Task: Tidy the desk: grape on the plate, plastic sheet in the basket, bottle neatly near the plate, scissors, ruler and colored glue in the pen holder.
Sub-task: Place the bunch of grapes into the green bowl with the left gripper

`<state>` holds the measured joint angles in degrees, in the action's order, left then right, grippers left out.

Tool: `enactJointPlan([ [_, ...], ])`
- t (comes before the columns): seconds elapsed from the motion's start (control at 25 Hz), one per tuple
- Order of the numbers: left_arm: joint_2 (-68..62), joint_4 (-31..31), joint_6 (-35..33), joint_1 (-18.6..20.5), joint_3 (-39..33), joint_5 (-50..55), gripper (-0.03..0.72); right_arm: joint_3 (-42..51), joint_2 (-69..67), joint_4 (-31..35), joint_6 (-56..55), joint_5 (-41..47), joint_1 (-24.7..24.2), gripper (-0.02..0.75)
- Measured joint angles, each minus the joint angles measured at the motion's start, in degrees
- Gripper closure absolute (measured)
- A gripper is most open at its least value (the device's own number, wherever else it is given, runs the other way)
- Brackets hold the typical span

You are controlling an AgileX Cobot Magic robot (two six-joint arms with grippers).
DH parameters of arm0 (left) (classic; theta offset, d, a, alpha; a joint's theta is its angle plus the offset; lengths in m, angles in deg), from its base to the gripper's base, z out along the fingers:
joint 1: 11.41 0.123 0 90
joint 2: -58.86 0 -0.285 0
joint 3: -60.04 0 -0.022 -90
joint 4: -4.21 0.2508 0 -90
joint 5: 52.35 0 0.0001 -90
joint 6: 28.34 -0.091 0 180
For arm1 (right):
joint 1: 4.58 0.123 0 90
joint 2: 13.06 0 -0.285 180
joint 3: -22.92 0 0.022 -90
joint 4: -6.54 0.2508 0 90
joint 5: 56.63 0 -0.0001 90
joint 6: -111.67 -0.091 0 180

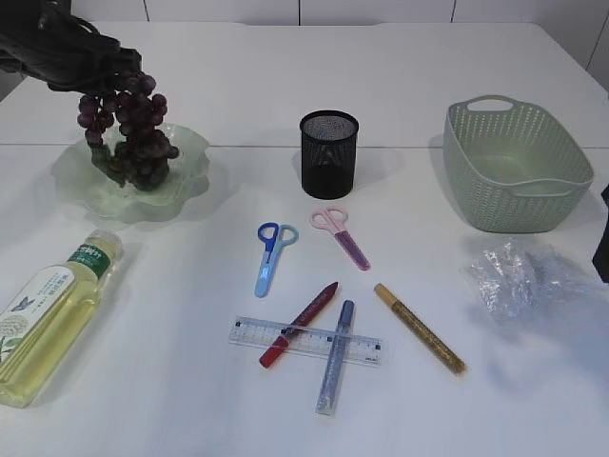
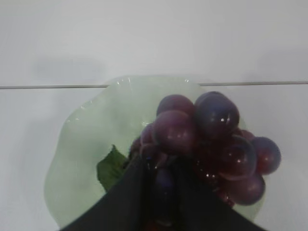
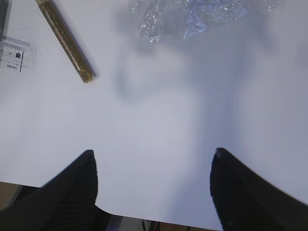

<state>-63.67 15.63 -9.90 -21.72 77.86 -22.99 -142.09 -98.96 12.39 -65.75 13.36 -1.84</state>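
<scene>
left jaws pinch the grape [image 2: 211,144] over the plate [image 2: 86,144]; right wrist view alone shows right jaws spread.

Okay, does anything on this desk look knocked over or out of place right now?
Yes. The clear plastic bottle of yellow liquid lies on its side at the front left instead of standing. The crumpled clear plastic sheet sits on the table in front of the green woven basket. The red glue pen and silver glue pen lie across the clear ruler.

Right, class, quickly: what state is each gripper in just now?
Left gripper: shut on the grape bunch, above the plate.
Right gripper: open, holding nothing.
</scene>
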Motion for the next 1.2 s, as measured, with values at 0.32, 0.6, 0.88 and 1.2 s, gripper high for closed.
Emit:
enactJointPlan([
  [0.32, -1.7, 0.0, 0.0, 0.0, 0.0, -1.2, 0.597, 0.0, 0.0, 0.0, 0.0, 0.0, 0.0, 0.191],
  [0.6, -4.4, -0.5, 0.0, 0.0, 0.0, -1.6, 0.594, 0.0, 0.0, 0.0, 0.0, 0.0, 0.0, 0.191],
  [0.88, -5.6, -0.9, 0.1, 0.0, 0.0, -3.0, 0.588, 0.0, 0.0, 0.0, 0.0, 0.0, 0.0, 0.191],
  [1.2, -5.6, -1.3, 0.3, 0.5, 0.0, -2.8, 0.496, 0.0, 0.0, 0.0, 0.0, 0.0, 0.0, 0.191],
])
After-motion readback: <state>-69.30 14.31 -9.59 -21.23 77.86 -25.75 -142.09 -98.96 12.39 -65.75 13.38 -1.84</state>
